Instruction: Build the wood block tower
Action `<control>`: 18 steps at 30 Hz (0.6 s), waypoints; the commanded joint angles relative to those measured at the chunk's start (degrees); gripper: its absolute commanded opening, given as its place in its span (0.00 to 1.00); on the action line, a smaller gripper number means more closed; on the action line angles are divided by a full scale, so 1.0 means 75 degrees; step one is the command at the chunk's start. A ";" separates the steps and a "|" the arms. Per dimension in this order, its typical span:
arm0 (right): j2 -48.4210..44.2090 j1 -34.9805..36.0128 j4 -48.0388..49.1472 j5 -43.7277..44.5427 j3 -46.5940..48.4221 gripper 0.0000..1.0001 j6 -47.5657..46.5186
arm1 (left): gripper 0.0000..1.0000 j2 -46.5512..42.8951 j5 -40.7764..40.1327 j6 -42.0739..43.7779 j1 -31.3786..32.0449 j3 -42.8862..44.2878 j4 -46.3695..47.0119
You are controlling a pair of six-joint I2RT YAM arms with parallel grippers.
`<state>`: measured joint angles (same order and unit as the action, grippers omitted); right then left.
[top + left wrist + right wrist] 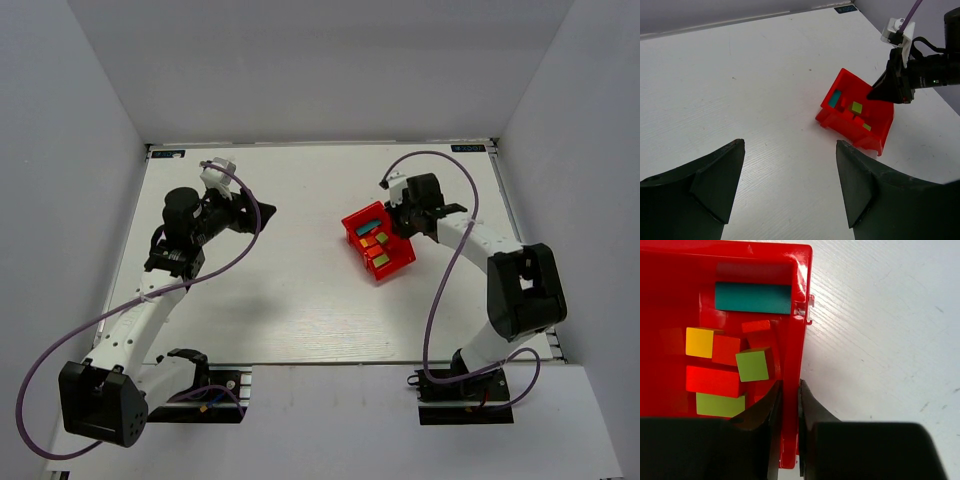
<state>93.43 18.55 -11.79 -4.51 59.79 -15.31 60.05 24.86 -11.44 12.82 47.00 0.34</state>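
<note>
The wood blocks lie loose in a red tray [795, 340]: a teal bar [753, 297], a yellow cube [699, 341], a green cube [752, 365], a red bar [712, 381], a green bar [720, 405] and small red pieces [726, 349]. My right gripper [789, 385] is shut on the tray's side wall, one finger inside and one outside. From above, the tray [350, 225] sits right of centre with the right gripper [400, 222] at its far right edge. My left gripper [790, 145] hangs open over bare table, well left of the tray [875, 142]. The tower is out of view.
White walls enclose the white table [300, 300] at the back and on both sides. The left arm [180, 240] reaches over the table's left half, and its purple cable loops beside it. The right arm's cable [440, 250] arcs over the right side.
</note>
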 commanded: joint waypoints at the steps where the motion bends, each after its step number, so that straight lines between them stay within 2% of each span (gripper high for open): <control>1: -0.0573 0.0140 0.0025 0.0541 0.0184 0.00 -0.0337 | 0.83 -0.0050 0.0130 -0.0021 -0.0022 0.0284 -0.0057; 11: -0.1535 0.0913 0.0669 0.2614 0.0489 0.00 -0.1355 | 0.80 0.0231 0.0130 -0.0021 -0.0022 0.0353 -0.0279; 18: -0.1546 0.1710 0.2204 0.4783 -0.0002 0.00 -0.2926 | 0.78 0.0559 0.0130 0.0049 -0.0022 0.0518 -0.0548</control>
<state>83.50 29.04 -6.02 21.17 60.01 -30.44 64.03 24.88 -11.42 12.82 48.31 -1.98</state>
